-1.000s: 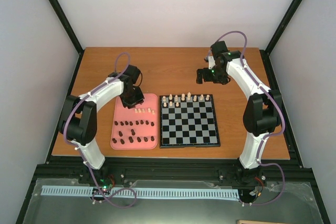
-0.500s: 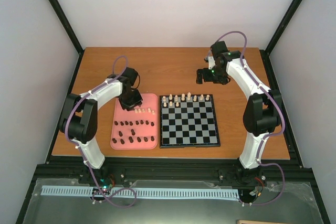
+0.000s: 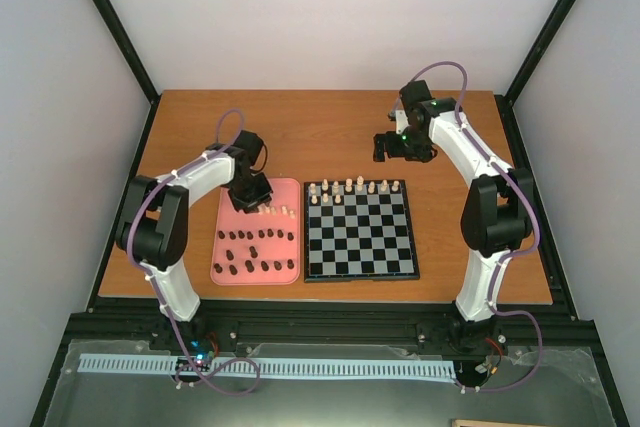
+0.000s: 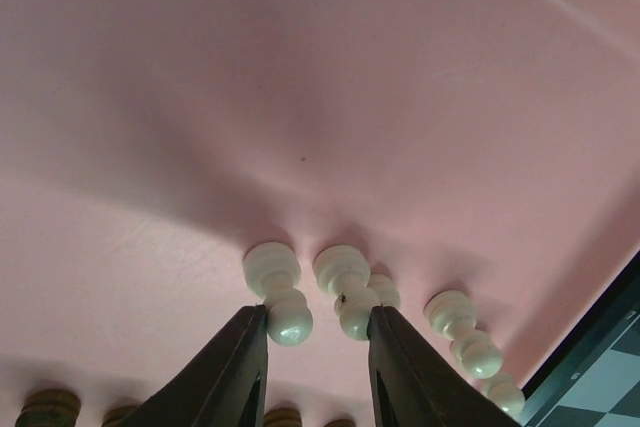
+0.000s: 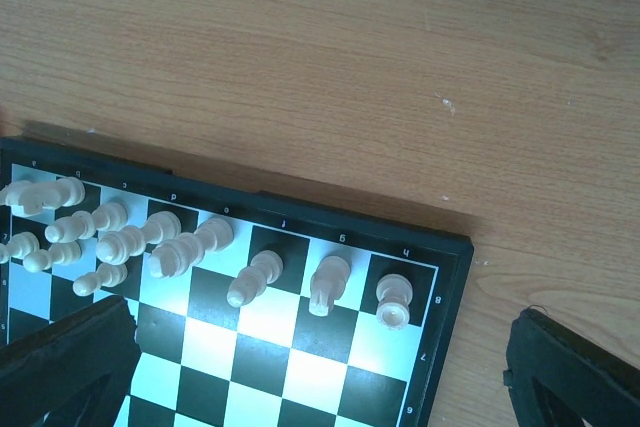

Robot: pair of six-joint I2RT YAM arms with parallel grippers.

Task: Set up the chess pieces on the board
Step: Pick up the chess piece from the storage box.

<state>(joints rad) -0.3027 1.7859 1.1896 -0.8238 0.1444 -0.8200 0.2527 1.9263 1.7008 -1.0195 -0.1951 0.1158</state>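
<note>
- Wooden table (image 3: pixel 330 137): pink tray (image 3: pixel 225 237) beside the board (image 3: pixel 360 247).
- Left gripper (image 4: pixel 320 319), jaws partly apart and empty, hovers over cream pawns (image 4: pixel 272 285) lying in the tray.
- Right gripper (image 5: pixel 320 357) hangs wide open.
- Next, probably: centre on one pawn, close.

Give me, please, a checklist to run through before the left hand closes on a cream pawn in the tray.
1. Left hand low over the pink tray: ok.
2. Left hand open: ok.
3. Only one pawn in its gap: not ok; two cream pawns lie side by side at the fingertips.
4. Free second-row squares on the chessboard: ok.
5. Right hand open and away from the tray: ok.
6. Whether a fingertip already touches a pawn: cannot tell.
</note>
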